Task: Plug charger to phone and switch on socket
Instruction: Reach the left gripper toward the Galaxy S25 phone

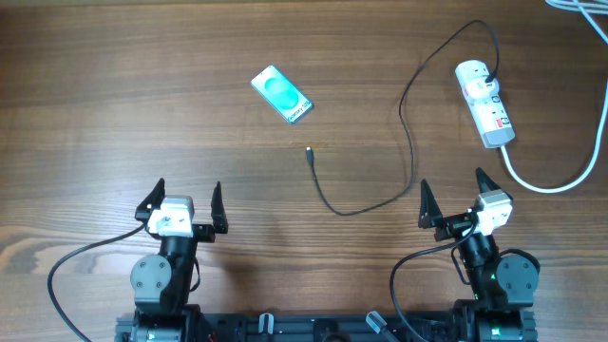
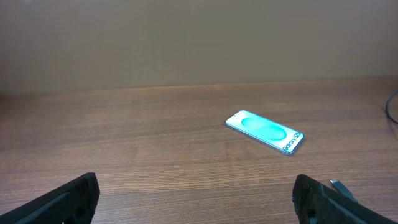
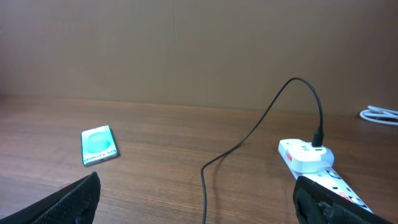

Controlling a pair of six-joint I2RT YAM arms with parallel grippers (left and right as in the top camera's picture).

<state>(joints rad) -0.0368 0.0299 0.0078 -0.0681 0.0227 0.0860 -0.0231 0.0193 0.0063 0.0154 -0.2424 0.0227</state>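
Note:
The phone point(image 1: 281, 93) lies flat on the table at the upper middle, cyan screen up; it also shows in the left wrist view point(image 2: 265, 131) and the right wrist view point(image 3: 98, 145). The charger cable point(image 1: 408, 142) runs from its white plug in the socket point(image 1: 484, 103) at the upper right down to its connector tip point(image 1: 310, 152), which lies loose below the phone. The cable point(image 3: 249, 140) and the socket point(image 3: 308, 157) show in the right wrist view. My left gripper point(image 1: 185, 201) and my right gripper point(image 1: 456, 197) are open and empty near the front edge.
The socket's thick white cord point(image 1: 560, 180) loops down and up along the right edge. More white cable point(image 1: 579, 11) lies at the top right corner. The table is bare brown wood point(image 1: 114, 114).

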